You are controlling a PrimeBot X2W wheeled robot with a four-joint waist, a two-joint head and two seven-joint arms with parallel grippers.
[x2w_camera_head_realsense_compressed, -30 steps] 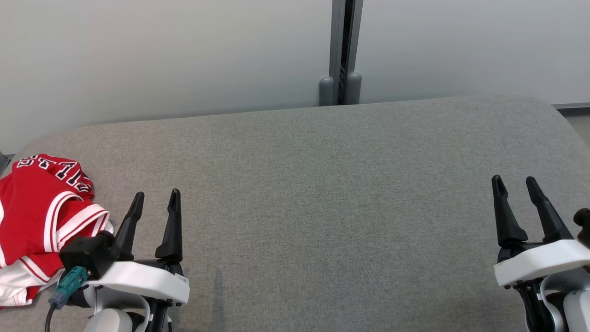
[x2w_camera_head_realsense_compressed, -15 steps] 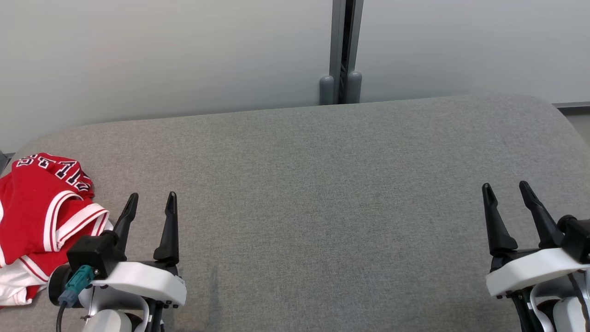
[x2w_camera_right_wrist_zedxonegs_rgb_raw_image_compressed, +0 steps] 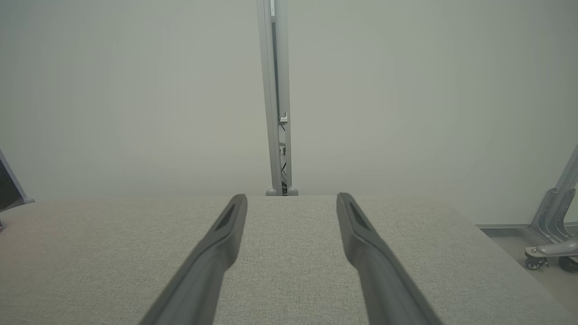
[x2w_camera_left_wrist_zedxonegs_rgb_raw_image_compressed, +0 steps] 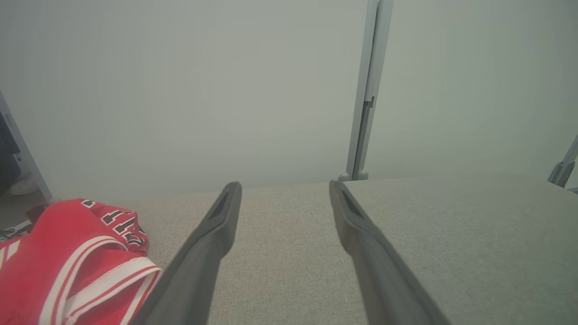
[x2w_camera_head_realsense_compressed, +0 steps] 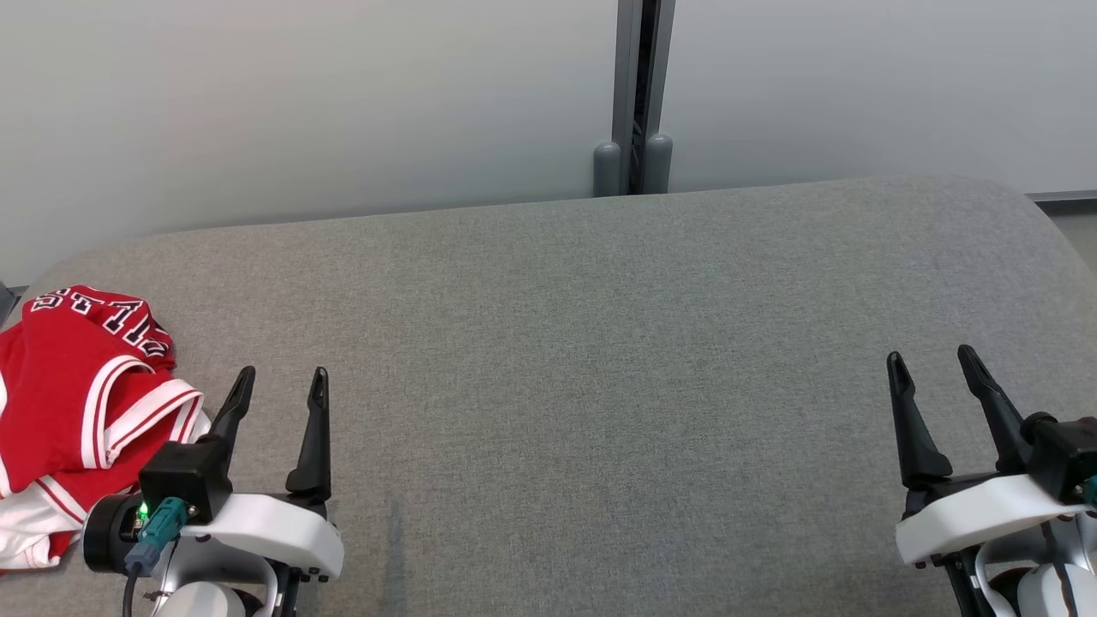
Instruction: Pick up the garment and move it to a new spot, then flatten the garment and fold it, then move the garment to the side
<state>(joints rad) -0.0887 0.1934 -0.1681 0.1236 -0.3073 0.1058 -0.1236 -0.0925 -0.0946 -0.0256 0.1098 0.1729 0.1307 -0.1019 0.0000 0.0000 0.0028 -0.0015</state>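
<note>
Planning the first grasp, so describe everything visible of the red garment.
The garment is red, soft-looking jersey fabric with white-and-red striped trim bands, dark white-edged lettering along its far side and a white part nearest the robot. It lies crumpled in a heap, unfolded, at the left end of the grey fabric-covered table, cut off by the head view's left edge. The open left gripper stands just to its right, not gripping it.

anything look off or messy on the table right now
Only the red garment: it lies crumpled in a heap at the far left of the grey table, layers bunched, beside the open left gripper. Nothing looks spilled or damaged.
</note>
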